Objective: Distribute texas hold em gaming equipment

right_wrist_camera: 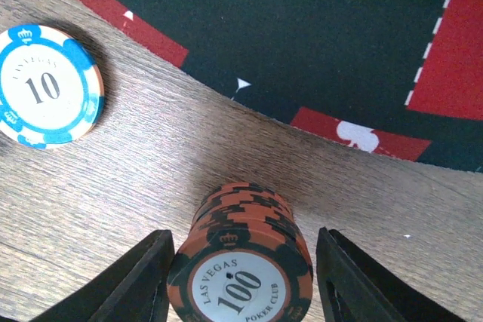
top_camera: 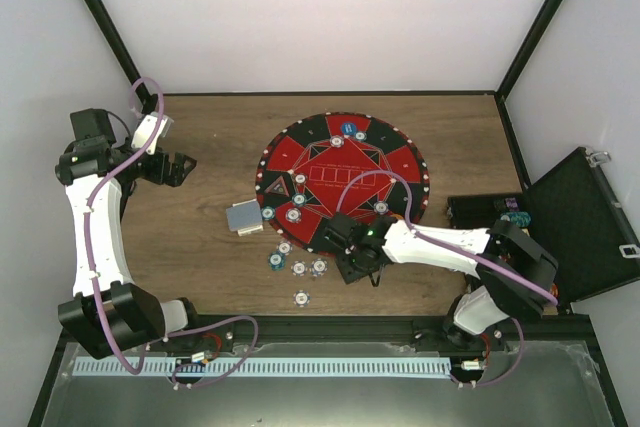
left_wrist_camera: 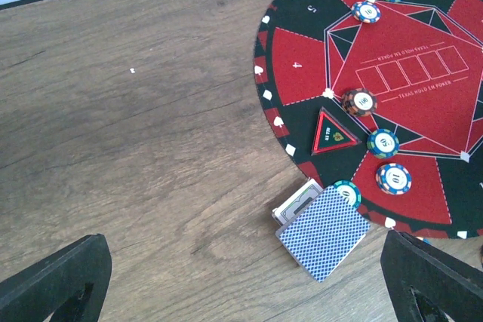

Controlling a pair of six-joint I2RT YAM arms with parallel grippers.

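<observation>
Seemingly stood at pick-up, with right gripper [right_wrist_camera: 243, 236] narrowly straddling the maroon chip stack [right_wrist_camera: 240, 265] just off the mat's [right_wrist_camera: 317, 50] near rim, clamp impossible to tell; called next for pinching, lifting, seating it on the mat; farther off, left gripper [left_wrist_camera: 241, 240] wide, empty, left of the mat.

Mat [top_camera: 345, 182] is sitting mid-frame in the top view, with several chips [top_camera: 300, 200] lying on it. Deck of cards [top_camera: 244, 217] is lying on the table [top_camera: 200, 247] just off its lower-left rim, loose chips [top_camera: 298, 269] lying below. Case [top_camera: 580, 227] is sitting far right. In the right wrist view, chip stack [right_wrist_camera: 241, 277] is standing just below the mat rim, single chip [right_wrist_camera: 47, 84] lying upper left.
</observation>
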